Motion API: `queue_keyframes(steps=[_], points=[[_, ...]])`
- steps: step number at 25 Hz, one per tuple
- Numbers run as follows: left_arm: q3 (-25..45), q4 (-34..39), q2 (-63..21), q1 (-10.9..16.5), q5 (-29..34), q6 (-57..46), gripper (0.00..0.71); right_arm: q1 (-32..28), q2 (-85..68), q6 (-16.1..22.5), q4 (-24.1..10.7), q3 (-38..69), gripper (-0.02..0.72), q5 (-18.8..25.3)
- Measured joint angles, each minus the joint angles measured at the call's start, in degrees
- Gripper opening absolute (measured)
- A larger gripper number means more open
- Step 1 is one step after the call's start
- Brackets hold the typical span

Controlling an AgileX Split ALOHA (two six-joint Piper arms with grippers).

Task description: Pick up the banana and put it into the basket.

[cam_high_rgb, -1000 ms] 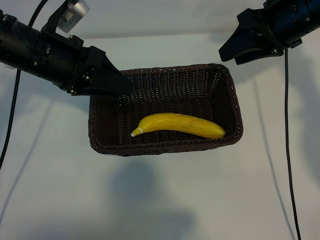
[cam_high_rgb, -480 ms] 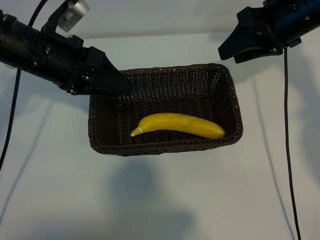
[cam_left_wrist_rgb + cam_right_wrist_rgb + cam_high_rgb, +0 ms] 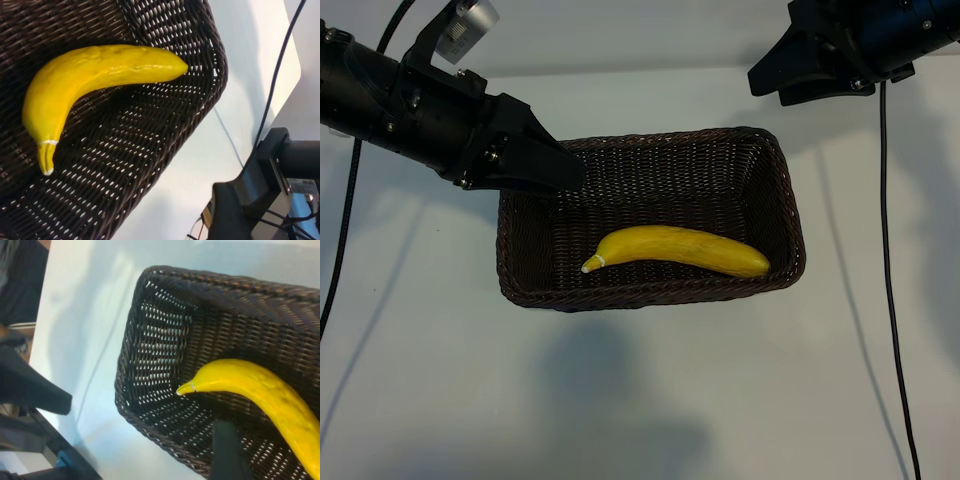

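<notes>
The yellow banana (image 3: 675,250) lies flat inside the dark brown woven basket (image 3: 650,297), along its near wall, stem tip toward the left arm. My left gripper (image 3: 555,165) hovers over the basket's back left corner, open and empty. My right gripper (image 3: 770,80) hangs above and behind the back right corner, clear of the rim, also open and empty. In the left wrist view the banana (image 3: 95,70) rests on the basket's (image 3: 210,85) weave. In the right wrist view the banana (image 3: 260,390) lies in the basket (image 3: 130,350), with one dark finger (image 3: 227,450) of my right gripper in front.
The basket stands in the middle of a white table (image 3: 620,400). A black cable (image 3: 887,250) hangs down at the right and another cable (image 3: 340,250) at the left. The other arm's black body (image 3: 270,170) shows beyond the basket in the left wrist view.
The right gripper has moved up and slightly left, away from the basket. The left arm, the banana and the basket have not moved.
</notes>
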Motion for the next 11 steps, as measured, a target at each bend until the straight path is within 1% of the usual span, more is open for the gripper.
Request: queue_keyframes(steps=[11], points=[[0.0, 0.0, 0.0, 0.0, 0.0, 0.0, 0.458, 0.0, 0.0, 0.0, 1.0, 0.0, 0.445, 0.1]])
